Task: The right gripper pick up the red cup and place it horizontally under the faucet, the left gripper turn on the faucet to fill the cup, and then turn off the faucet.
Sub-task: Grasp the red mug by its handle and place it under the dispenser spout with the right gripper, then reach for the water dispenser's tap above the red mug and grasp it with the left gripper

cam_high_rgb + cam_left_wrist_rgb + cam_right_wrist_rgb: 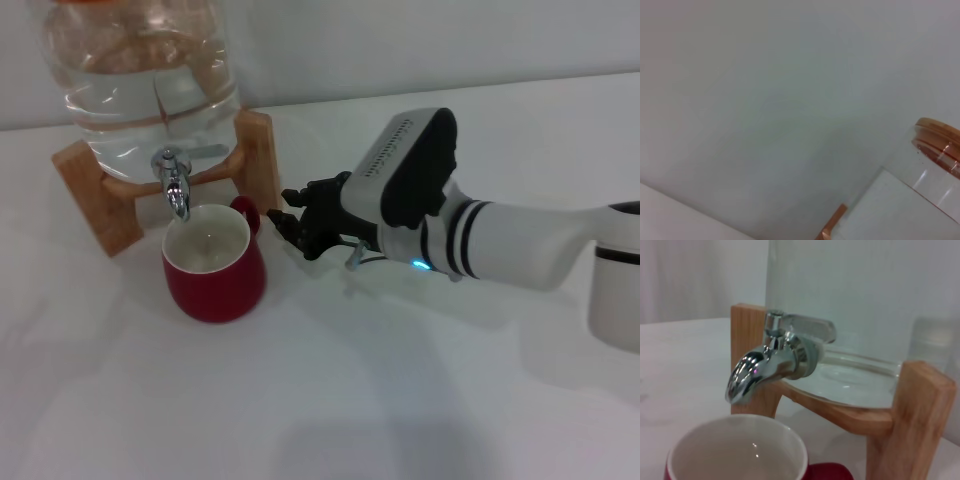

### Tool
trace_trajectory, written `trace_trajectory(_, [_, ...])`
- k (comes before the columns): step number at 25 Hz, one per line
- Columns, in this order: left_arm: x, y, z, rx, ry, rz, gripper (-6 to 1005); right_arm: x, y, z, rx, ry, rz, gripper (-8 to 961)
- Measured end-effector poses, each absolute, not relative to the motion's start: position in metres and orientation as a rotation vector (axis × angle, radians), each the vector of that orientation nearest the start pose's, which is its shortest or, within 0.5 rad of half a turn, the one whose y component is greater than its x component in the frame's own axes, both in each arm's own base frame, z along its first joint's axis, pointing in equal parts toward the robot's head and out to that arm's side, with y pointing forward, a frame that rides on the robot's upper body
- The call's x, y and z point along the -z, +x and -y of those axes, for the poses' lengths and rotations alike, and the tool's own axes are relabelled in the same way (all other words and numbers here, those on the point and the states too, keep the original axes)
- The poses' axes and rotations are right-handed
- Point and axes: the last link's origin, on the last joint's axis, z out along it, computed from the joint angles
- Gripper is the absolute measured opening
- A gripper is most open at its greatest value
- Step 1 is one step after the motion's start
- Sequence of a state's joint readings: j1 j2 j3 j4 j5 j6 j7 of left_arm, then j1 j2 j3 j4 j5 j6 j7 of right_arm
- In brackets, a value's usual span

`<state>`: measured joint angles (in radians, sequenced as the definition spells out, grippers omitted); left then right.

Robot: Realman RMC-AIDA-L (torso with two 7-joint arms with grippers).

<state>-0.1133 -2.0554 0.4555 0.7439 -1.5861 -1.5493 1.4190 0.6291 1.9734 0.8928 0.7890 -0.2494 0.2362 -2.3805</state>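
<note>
While red cup (pixel 214 265) sits under faucet (pixel 175 186), right pincer (pixel 284 222) released beside handle, spout underside only in wrist view.

You have open surface (pixel 330 400) in front of and to the left of the red cup (pixel 213 268). Its right side is blocked by the right tool (pixel 285 222), just beside the handle. Above it, the faucet (pixel 174 185), wooden stand (pixel 262 160) and water jar (pixel 140 80) crowd the rear approach.
</note>
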Motion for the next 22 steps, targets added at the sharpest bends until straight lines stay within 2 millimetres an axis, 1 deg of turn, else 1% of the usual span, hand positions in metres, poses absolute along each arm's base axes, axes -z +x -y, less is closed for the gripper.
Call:
trace_trajectory(8, [-0.109, -0.372, -0.236, 1.148, -1.785, 1.2, 799, 0.094, 0.189, -0.372, -0.402, -2.389, -0.383, 254])
trace_trajectory(11, [-0.109, -0.372, -0.236, 1.148, -1.784, 1.2, 799, 0.088, 0.192, -0.37, -0.42, -2.374, -0.418, 254])
trace_trajectory(17, [-0.109, -0.372, -0.236, 1.147, -1.786, 1.201, 799, 0.071, 0.207, -0.373, -0.447, -2.336, -0.56, 253])
trace_trajectory(22, [-0.11, -0.372, -0.235, 1.147, -1.787, 1.203, 799, 0.046, 0.225, -0.376, -0.529, -2.303, -0.766, 253])
